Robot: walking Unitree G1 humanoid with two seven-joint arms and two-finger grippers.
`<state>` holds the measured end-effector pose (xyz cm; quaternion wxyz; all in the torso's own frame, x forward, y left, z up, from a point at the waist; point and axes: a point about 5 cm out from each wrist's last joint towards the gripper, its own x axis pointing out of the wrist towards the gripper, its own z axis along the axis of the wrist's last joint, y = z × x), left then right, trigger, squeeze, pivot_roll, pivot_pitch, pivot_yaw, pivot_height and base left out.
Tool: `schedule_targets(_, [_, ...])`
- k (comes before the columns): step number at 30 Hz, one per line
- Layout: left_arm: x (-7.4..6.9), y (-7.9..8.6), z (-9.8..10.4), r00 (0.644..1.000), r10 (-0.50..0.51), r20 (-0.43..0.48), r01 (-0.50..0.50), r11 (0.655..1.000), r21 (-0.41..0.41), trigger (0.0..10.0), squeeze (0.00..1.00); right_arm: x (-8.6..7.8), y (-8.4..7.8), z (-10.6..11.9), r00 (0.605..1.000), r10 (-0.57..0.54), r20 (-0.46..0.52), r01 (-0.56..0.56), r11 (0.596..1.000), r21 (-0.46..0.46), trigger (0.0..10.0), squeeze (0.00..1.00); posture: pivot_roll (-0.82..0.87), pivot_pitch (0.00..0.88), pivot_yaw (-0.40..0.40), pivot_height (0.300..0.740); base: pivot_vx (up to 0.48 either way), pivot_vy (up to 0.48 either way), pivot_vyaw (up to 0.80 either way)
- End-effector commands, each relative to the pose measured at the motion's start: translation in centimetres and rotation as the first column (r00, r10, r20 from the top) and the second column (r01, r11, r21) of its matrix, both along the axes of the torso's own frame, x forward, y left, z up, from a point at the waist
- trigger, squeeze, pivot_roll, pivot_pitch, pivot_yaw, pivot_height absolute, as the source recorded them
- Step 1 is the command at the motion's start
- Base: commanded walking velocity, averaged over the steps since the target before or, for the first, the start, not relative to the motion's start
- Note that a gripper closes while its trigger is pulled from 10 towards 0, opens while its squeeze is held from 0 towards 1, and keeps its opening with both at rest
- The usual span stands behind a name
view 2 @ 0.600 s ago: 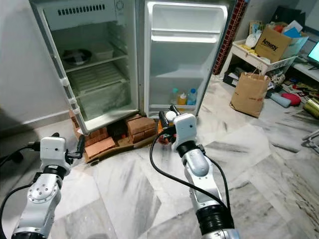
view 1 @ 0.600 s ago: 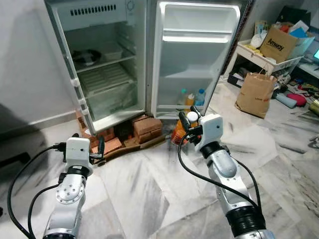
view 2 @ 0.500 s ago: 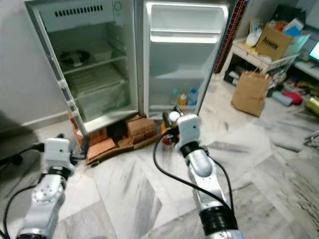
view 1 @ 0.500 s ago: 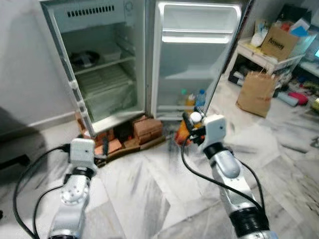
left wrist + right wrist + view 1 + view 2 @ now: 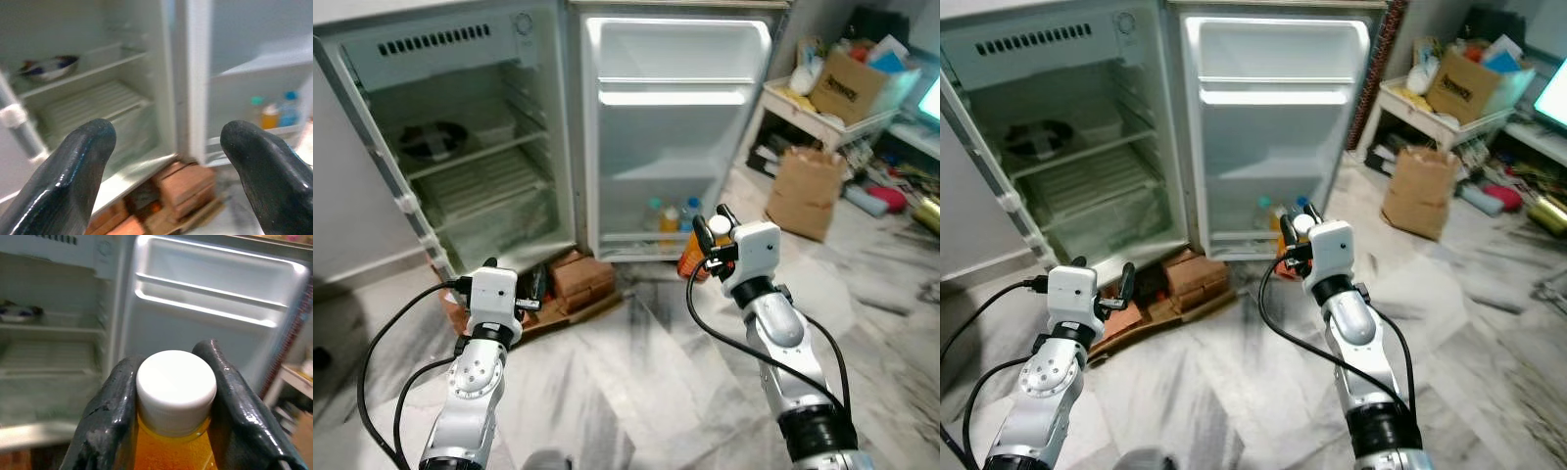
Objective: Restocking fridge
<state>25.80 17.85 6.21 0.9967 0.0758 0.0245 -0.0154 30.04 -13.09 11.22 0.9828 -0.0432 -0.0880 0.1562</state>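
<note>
The orange bottle (image 5: 695, 257) is partly hidden behind the right gripper's fingers, but the white cap and much of the orange body show; in the right wrist view the bottle's lower part is cut off by the picture's edge, and no label can be read. The small bottles (image 5: 672, 214) on the fridge door's (image 5: 675, 127) bottom shelf are too small and blurred to identify. A dark dish (image 5: 433, 139) on the far fridge shelf is indistinct. The things in the cardboard box (image 5: 847, 86) at far right are blurred. Both arms are cut off by the near edge.
</note>
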Motion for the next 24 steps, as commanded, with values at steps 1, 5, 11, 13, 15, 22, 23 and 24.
schedule_targets(1, [-0.07, 0.12, -0.09, 1.000, 0.014, -0.010, -0.014, 1.000, -0.003, 10.0, 0.00, 0.02, 0.78, 0.91, 0.998, 0.041, 0.045, -0.041, 0.999, -0.003, 10.0, 0.00, 0.10, 0.041, -0.064, 0.740, 0.405, -0.251, 0.72])
schedule_targets(5, [-0.03, 0.02, -0.11, 1.000, 0.015, -0.012, -0.015, 1.000, 0.001, 10.0, 0.00, 0.12, 0.88, 0.98, 0.998, 0.053, 0.045, -0.053, 0.999, -0.006, 10.0, 0.00, 0.10, 0.041, -0.065, 0.740, 0.405, -0.253, 0.80])
schedule_targets(11, [-0.07, 0.01, -0.31, 0.999, 0.022, -0.026, -0.022, 1.000, 0.007, 10.0, 0.00, 0.24, 0.80, 1.01, 0.997, 0.057, 0.045, -0.057, 0.998, -0.004, 10.0, 0.00, 0.10, 0.044, -0.067, 0.740, 0.402, -0.257, 0.80])
schedule_targets(13, [-0.08, 0.06, -0.42, 0.999, 0.028, -0.032, -0.028, 1.000, 0.010, 10.0, 0.00, 0.26, 0.79, 1.03, 0.997, 0.058, 0.045, -0.058, 0.998, -0.004, 10.0, 0.00, 0.10, 0.044, -0.066, 0.740, 0.382, -0.285, 0.80])
schedule_targets(15, [-0.08, 0.03, -0.45, 0.999, 0.027, -0.034, -0.027, 1.000, 0.009, 10.0, 0.00, 0.28, 0.76, 1.03, 0.997, 0.057, 0.044, -0.057, 0.998, -0.005, 10.0, 0.00, 0.10, 0.046, -0.067, 0.740, 0.371, -0.300, 0.68])
schedule_targets(22, [-0.15, -0.11, -0.64, 0.999, 0.025, -0.043, -0.024, 1.000, 0.011, 10.0, 0.00, 0.28, 0.66, 0.88, 0.998, 0.049, 0.037, -0.049, 0.999, 0.004, 10.0, 0.00, 0.10, 0.048, -0.067, 0.740, 0.356, -0.317, 0.06])
schedule_targets(23, [-0.14, -0.15, -0.68, 0.999, 0.024, -0.045, -0.024, 1.000, 0.012, 10.0, 0.00, 0.28, 0.65, 0.88, 0.998, 0.048, 0.037, -0.048, 0.999, 0.006, 10.0, 0.00, 0.10, 0.048, -0.067, 0.740, 0.334, -0.341, 0.00])
schedule_targets(24, [-0.14, -0.17, -0.70, 0.999, 0.024, -0.045, -0.024, 1.000, 0.012, 10.0, 0.00, 0.29, 0.64, 0.87, 0.998, 0.047, 0.036, -0.048, 0.999, 0.007, 10.0, 0.00, 0.10, 0.048, -0.067, 0.740, 0.334, -0.341, 0.00])
